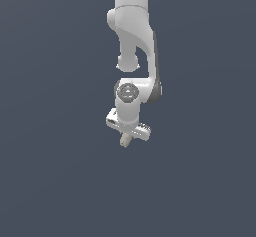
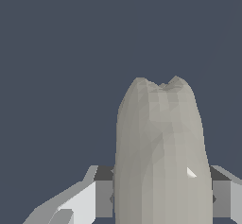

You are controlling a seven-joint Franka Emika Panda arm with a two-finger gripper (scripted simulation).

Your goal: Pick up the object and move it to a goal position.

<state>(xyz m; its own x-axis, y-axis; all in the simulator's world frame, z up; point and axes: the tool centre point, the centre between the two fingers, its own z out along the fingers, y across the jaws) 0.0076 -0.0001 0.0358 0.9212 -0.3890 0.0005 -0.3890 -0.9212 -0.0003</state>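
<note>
The object (image 1: 125, 140) is a small beige-grey elongated lump sticking out below the white gripper (image 1: 127, 136) in the exterior view. In the wrist view the object (image 2: 160, 157) fills the middle as a tall rounded beige lump, with a grey fingertip (image 2: 101, 197) on one side and another on the other side pressed against it. The gripper is shut on the object and holds it up off the surface. The white arm (image 1: 134, 41) hangs down from the top of the exterior view.
A plain dark blue-grey surface (image 1: 50, 181) fills the background in both views. No other objects, containers or goal marker show.
</note>
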